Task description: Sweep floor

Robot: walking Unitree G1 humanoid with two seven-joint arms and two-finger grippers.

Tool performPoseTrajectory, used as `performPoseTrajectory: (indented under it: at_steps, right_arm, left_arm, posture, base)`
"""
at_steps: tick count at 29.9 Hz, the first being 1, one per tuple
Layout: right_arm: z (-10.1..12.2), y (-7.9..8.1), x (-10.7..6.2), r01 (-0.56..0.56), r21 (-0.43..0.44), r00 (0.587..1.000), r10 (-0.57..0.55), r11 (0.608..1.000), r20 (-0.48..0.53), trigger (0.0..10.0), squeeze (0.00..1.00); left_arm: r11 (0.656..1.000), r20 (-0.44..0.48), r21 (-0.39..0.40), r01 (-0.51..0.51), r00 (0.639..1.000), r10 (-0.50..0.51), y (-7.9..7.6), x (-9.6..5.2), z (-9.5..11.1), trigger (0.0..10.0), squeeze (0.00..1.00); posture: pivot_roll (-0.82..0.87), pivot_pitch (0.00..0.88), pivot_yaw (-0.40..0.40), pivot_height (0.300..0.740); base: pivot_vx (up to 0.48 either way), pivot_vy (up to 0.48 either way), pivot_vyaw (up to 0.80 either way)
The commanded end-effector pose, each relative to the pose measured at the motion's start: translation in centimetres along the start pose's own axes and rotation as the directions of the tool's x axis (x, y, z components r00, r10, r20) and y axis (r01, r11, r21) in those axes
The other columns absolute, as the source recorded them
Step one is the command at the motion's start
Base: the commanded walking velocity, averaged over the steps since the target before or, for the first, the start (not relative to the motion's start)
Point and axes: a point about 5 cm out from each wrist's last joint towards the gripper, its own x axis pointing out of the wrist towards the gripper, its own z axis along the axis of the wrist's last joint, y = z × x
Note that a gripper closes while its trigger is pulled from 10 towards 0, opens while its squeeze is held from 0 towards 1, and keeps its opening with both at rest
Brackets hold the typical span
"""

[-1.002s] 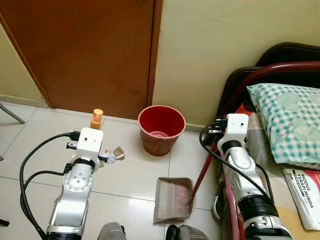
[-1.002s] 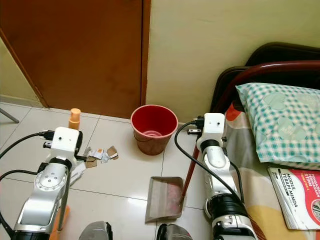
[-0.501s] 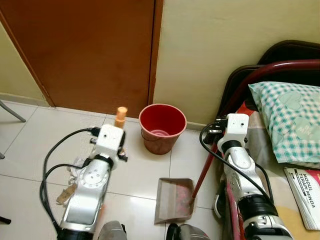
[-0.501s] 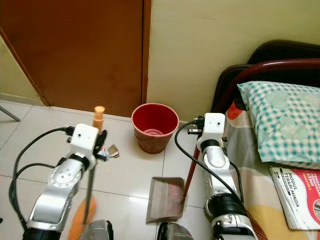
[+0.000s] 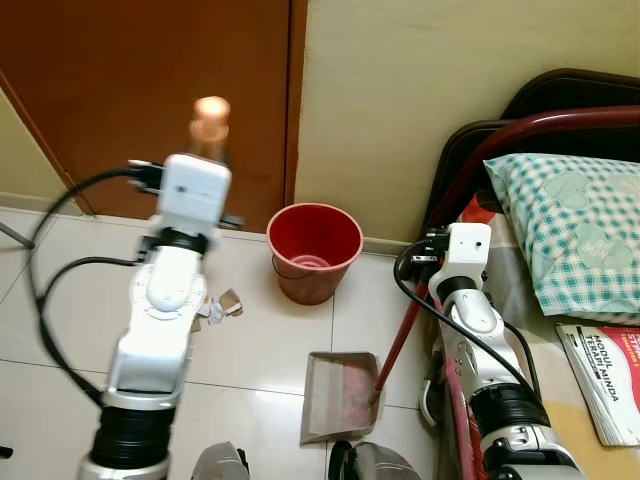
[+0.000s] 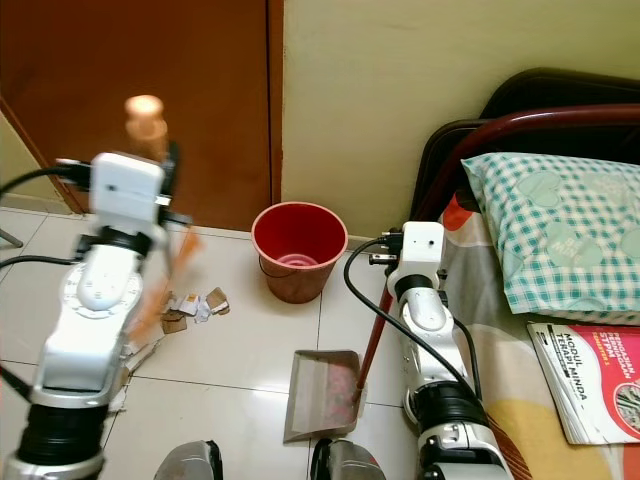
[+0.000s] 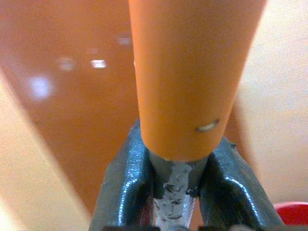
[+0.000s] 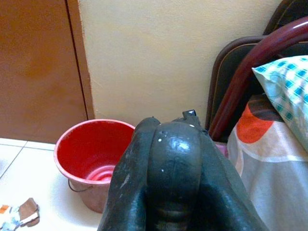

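My left gripper (image 7: pixel 177 185) is shut on the orange broom handle (image 5: pixel 210 116). The arm is raised in front of the brown door, and the handle's tip stands above the wrist. A blurred orange streak of the broom (image 6: pixel 165 275) runs down beside that arm. Paper scraps (image 5: pixel 222 304) lie on the white tiles left of the red bucket (image 5: pixel 313 248). My right gripper (image 8: pixel 168 159) is shut on the dustpan's red handle (image 5: pixel 398 342). The grey dustpan (image 5: pixel 338 397) rests on the floor below the bucket with pinkish dust in it.
The brown door (image 5: pixel 140 90) and a cream wall (image 5: pixel 420 80) close off the far side. A bed with a maroon frame (image 5: pixel 520 130), a checked pillow (image 5: pixel 570 230) and a red book (image 5: pixel 605 375) borders the right. Open tiles (image 5: pixel 60 300) lie to the left.
My left arm has swung up and back to the left, lifting the broom handle's tip high against the door. The right arm and dustpan stay put. The camera has shifted slightly.
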Motion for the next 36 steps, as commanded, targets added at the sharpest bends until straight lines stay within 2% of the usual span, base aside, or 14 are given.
performPoseTrajectory:
  at_steps: [1, 2, 5, 6, 8, 14, 18, 20, 24, 25, 29, 31, 36]
  right_arm:
    - [0.5, -0.2, 0.2, 0.009, -0.004, 1.0, -0.008, 1.0, 0.027, 10.0, 0.0]
    - [0.5, -0.2, 0.2, 0.006, -0.004, 1.0, -0.006, 1.0, 0.026, 10.0, 0.0]
    - [0.4, -0.4, 0.2, 0.009, -0.007, 1.0, -0.009, 1.0, 0.023, 10.0, 0.0]
    - [0.4, -0.5, 0.2, 0.012, -0.006, 1.0, -0.012, 1.0, 0.021, 10.0, 0.0]
    - [0.4, -0.6, 0.2, 0.015, -0.007, 1.0, -0.014, 1.0, 0.02, 10.0, 0.0]
    - [-0.4, -1.2, -0.3, 0.048, 0.002, 0.999, -0.048, 0.999, -0.01, 10.0, 0.0]
    - [-0.2, -0.9, -0.2, 0.043, 0.005, 0.999, -0.043, 0.999, 0.001, 10.0, 0.0]
    - [0.6, -0.1, 0.3, 0.026, 0.015, 0.999, -0.027, 1.0, 0.033, 10.0, 0.0]
    - [1.0, 0.2, 0.7, 0.023, 0.024, 0.999, -0.024, 0.999, 0.044, 10.0, 0.0]
    - [1.3, 0.6, 1.0, 0.019, 0.031, 0.999, -0.02, 0.999, 0.051, 10.0, 0.0]
    - [1.7, 0.8, 1.3, 0.018, 0.036, 0.998, -0.02, 0.999, 0.06, 10.0, 0.0]
    - [2.0, 0.9, 1.5, 0.017, 0.041, 0.998, -0.02, 0.999, 0.066, 10.0, 0.0]
    - [2.7, 1.2, 2.1, 0.012, 0.054, 0.996, -0.017, 0.998, 0.084, 10.0, 0.0]
  left_arm:
    - [0.997, -0.002, 0.041, -0.061, 0.998, 0.061, 1.2, -0.3, -0.2, 10.0, 0.0]
    - [0.996, -0.039, 0.048, -0.074, 0.996, 0.075, 1.7, -0.6, -1.1, 10.0, 0.0]
    - [0.995, -0.089, 0.046, -0.083, 0.992, 0.087, 2.0, -1.3, -2.6, 10.0, 0.0]
    - [0.995, -0.126, 0.046, -0.092, 0.987, 0.097, 2.1, -1.8, -3.7, 10.0, 0.0]
    - [0.994, -0.142, 0.042, -0.097, 0.985, 0.102, 2.0, -2.0, -4.2, 10.0, 0.0]
    - [0.998, -0.213, 0.024, -0.063, 0.975, 0.067, 1.0, -3.0, -6.3, 10.0, 0.0]
    - [0.999, -0.237, 0.027, -0.041, 0.97, 0.046, 0.5, -3.1, -7.0, 10.0, 0.0]
    - [1.0, -0.269, -0.002, -0.022, 0.963, 0.021, -0.1, -3.2, -7.7, 10.0, 0.0]
    - [0.999, -0.273, -0.033, -0.001, 0.962, -0.008, -0.9, -3.1, -7.7, 10.0, 0.0]
    - [0.996, -0.257, -0.079, 0.032, 0.965, -0.051, -2.1, -2.8, -7.1, 10.0, 0.0]
    - [0.987, -0.221, -0.137, 0.079, 0.969, -0.108, -3.4, -2.5, -6.2, 10.0, 0.0]
    - [0.97, -0.17, -0.191, 0.153, 0.968, -0.186, -4.9, -2.2, -5.1, 10.0, 0.0]
    - [0.925, -0.096, -0.259, 0.279, 0.945, -0.312, -7.1, -2.2, -3.5, 10.0, 0.0]
  posture:
    - [0.11, 0.133, -0.089, 0.74]
    - [0.11, 0.138, -0.093, 0.74]
    - [0.11, 0.141, -0.098, 0.74]
    - [0.11, 0.141, -0.101, 0.74]
    - [0.11, 0.141, -0.109, 0.74]
    - [0.11, 0.159, -0.122, 0.74]
    - [0.1, 0.152, -0.103, 0.74]
    - [0.09, 0.147, -0.08, 0.74]
    - [0.09, 0.146, -0.072, 0.74]
    - [0.09, 0.147, -0.071, 0.74]
    - [0.09, 0.153, -0.072, 0.74]
    - [0.09, 0.156, -0.073, 0.74]
    - [0.07, 0.178, -0.079, 0.74]
  base:
    - [0.0, 0.0, 0.0]
    - [0.0, 0.0, 0.0]
    - [0.0, 0.0, 0.0]
    - [0.0, 0.0, 0.0]
    - [0.0, 0.0, 0.0]
    - [0.0, 0.0, 0.0]
    - [0.0, 0.0, 0.0]
    - [0.0, 0.0, 0.0]
    - [0.0, 0.0, 0.0]
    - [0.0, 0.0, 0.0]
    - [0.0, 0.0, 0.0]
    - [0.0, 0.0, 0.0]
    - [0.0, 0.0, 0.0]
